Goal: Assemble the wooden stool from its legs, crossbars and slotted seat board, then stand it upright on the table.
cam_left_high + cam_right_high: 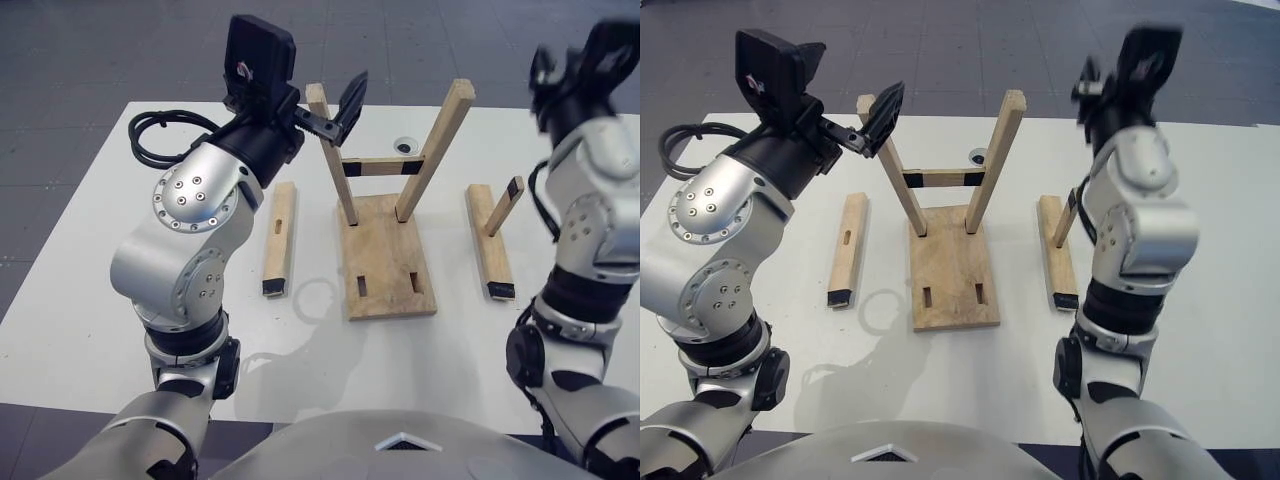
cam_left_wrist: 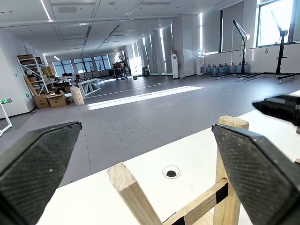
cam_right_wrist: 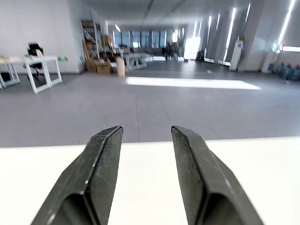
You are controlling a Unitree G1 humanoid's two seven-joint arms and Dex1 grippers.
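The left gripper (image 1: pixel 336 110) hangs at the top of the left upright leg (image 1: pixel 335 160), its fingers (image 2: pixel 42 159) spread wide. The leg's tip sits between them, not yet pinched. That leg and the right upright leg (image 1: pixel 435 150) stand tilted in the far end of the seat board (image 1: pixel 385 262), tied together by a crossbar (image 1: pixel 378 165). The near slots (image 1: pixel 362 286) lie bare. One loose leg (image 1: pixel 280 238) lies flat on the table (image 1: pixel 460 370) just left of the board. The other loose leg (image 1: pixel 488 255) lies to the board's right with a short crossbar (image 1: pixel 505 205) poking up from it. The right gripper (image 3: pixel 145 133) is raised high on the right, fingers parted on nothing. The job here looks like steadying the standing pair. The close should land squarely across the leg's flat faces, near the top without slipping off the end, and gently enough not to rock the leaning frame out of its slots. The right arm looks free to fetch the leg carrying the short crossbar.
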